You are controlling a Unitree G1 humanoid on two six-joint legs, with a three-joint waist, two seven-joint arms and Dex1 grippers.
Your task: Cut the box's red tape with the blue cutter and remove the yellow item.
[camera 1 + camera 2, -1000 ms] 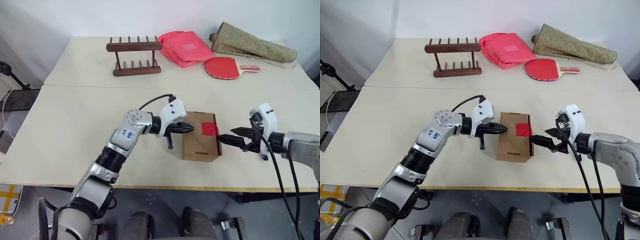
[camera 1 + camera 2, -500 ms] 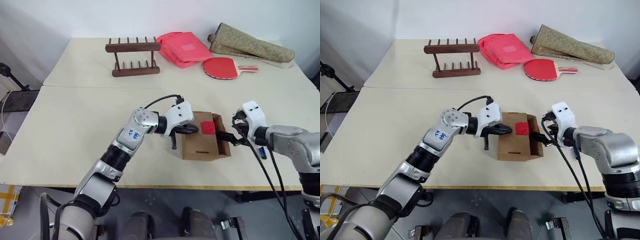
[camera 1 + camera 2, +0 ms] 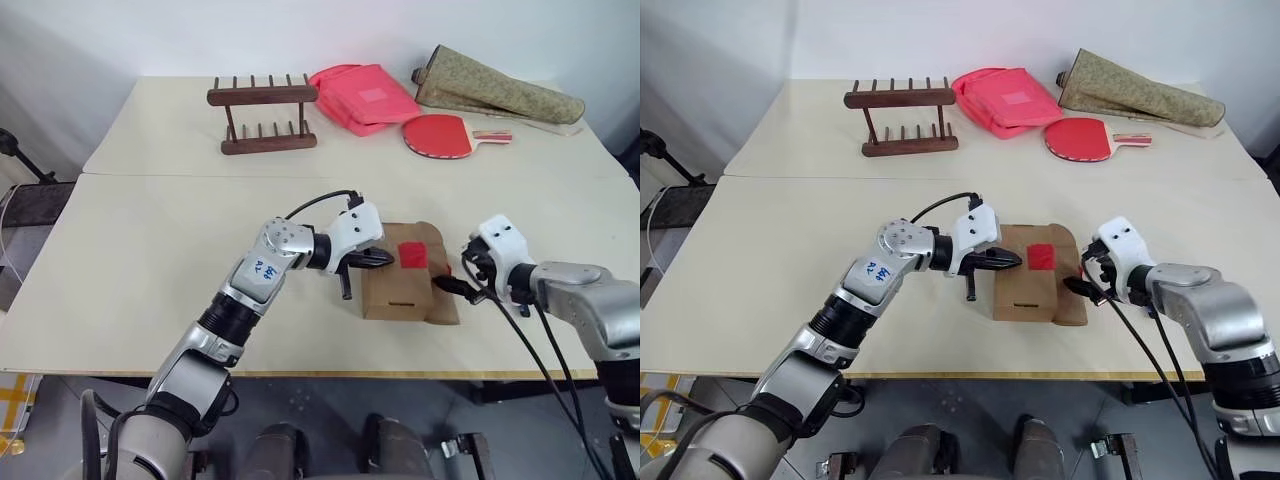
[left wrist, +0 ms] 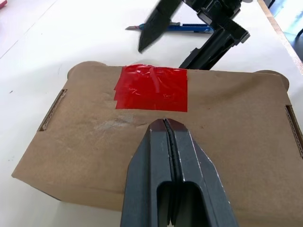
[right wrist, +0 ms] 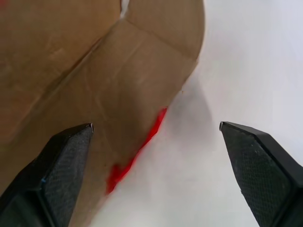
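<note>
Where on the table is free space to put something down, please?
Free: the wide near-left tabletop, bordered by the wooden peg rack behind and the brown cardboard box at right. Crowded: the far right corner, with pink bag, red paddle and rolled mat.

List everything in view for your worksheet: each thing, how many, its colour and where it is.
box: 1, brown, table front, between the grippers
red tape: 1, red, on the box top
blue cutter: 1, blue, on the table beyond the box
rack: 1, dark wood, back left
bag: 1, pink, back centre
paddle: 1, red, back right
roll: 1, olive, back right
left gripper: shut, over the box
right gripper: open, beside the box
</note>
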